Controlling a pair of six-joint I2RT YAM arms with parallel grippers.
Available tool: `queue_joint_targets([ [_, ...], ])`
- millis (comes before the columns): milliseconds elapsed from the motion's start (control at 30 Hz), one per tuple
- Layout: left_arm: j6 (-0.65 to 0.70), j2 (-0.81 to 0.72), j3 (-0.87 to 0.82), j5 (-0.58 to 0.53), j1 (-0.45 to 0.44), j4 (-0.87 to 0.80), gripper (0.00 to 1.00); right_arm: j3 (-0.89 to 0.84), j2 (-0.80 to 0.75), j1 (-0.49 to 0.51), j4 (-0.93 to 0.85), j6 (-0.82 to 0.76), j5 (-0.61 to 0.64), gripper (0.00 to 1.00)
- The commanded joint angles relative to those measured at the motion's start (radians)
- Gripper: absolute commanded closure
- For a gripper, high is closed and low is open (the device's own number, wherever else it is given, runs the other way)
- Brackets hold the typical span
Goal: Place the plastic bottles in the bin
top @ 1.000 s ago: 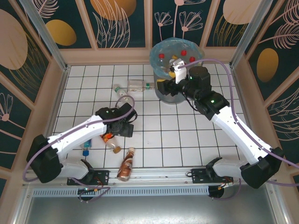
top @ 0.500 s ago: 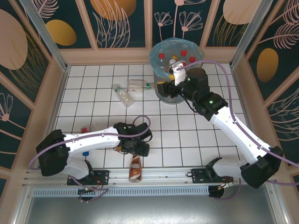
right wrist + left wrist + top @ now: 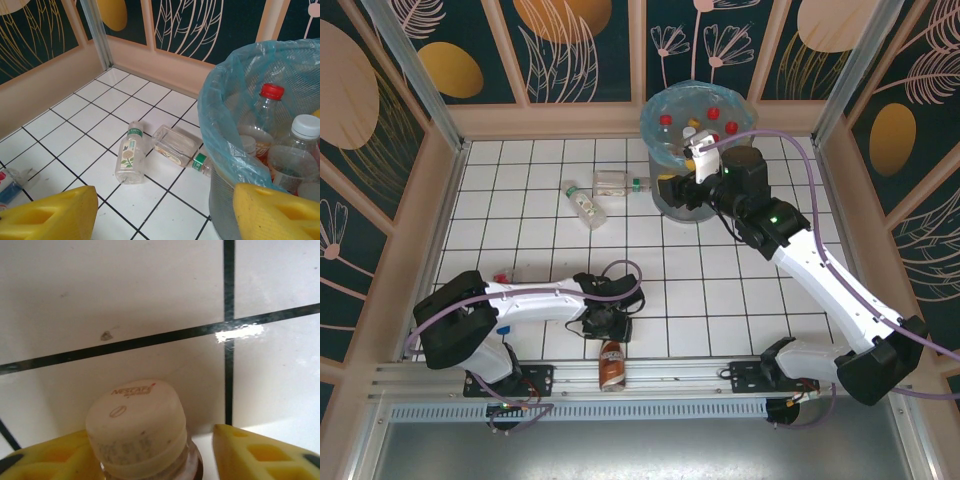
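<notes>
- The left gripper (image 3: 150,440) has its jaws on either side of the white cap (image 3: 135,427) of a brown bottle (image 3: 611,362). One finger (image 3: 45,460) lies against the neck and the other stands just apart, so the jaws are open and the bottle is not yet clamped.
- That bottle lies at the near edge of the tiled table, with its body on the metal rail (image 3: 680,375) and well apart from the bin (image 3: 650,125).
- The right gripper (image 3: 165,210) hangs by the bin's near rim, jaws wide open with nothing between them.
- The bin stands at the far side, right of centre, and already holds several bottles, among them a red-capped bottle (image 3: 267,110) and a white-capped bottle (image 3: 302,137).
- Two more lie on the tiles just beside the bin: a round clear bottle (image 3: 131,157) and a squarish clear bottle (image 3: 175,145), both with green caps.
- By my reckoning most of the work is done, with at least four bottles left to bin.
- The brown bottle looks small and dark, with a reddish label. Its cap is smooth with faint print on top, so a grip on the neck could slip.
- The bin is round and grey-blue, lined with a thin light-blue bag that folds over the rim.
</notes>
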Motion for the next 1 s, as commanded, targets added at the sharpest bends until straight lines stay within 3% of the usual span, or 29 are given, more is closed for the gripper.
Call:
queue_joint_targets([
  [0, -0.014, 0.040, -0.005, 0.016, -0.006, 0.096, 0.50, 0.018, -0.026, 0.007, -0.013, -0.012, 0.017, 0.28],
  [200, -0.008, 0.022, 0.048, -0.008, -0.005, 0.056, 0.67, 0.022, -0.030, 0.007, -0.015, -0.014, 0.018, 0.28],
  [367, 0.010, -0.007, 0.140, -0.058, -0.005, -0.030, 0.71, 0.034, -0.032, 0.007, -0.021, -0.010, 0.013, 0.28],
  [633, 0.158, -0.026, 0.542, -0.323, 0.012, -0.289, 0.75, 0.109, -0.047, 0.007, -0.031, -0.003, 0.062, 0.28],
  [733, 0.261, 0.005, 0.756, -0.434, 0.030, -0.354, 0.80, 0.192, -0.035, 0.001, -0.059, 0.010, 0.108, 0.28],
  [800, 0.385, 0.016, 0.870, -0.515, 0.030, -0.329, 0.83, 0.252, -0.025, -0.013, -0.083, 0.019, 0.064, 0.28],
  [833, 0.448, 0.013, 0.899, -0.555, 0.031, -0.299, 0.86, 0.283, -0.018, -0.025, -0.095, 0.026, 0.024, 0.29],
  [867, 0.525, 0.006, 0.919, -0.611, 0.030, -0.256, 0.96, 0.316, -0.009, -0.042, -0.110, 0.038, -0.039, 0.29],
  [900, 0.600, -0.005, 0.921, -0.660, 0.032, -0.183, 1.00, 0.345, -0.001, -0.050, -0.123, 0.050, -0.098, 0.30],
  [967, 0.767, -0.044, 0.880, -0.767, 0.030, -0.006, 1.00, 0.409, 0.024, -0.093, -0.157, 0.078, -0.243, 0.32],
])
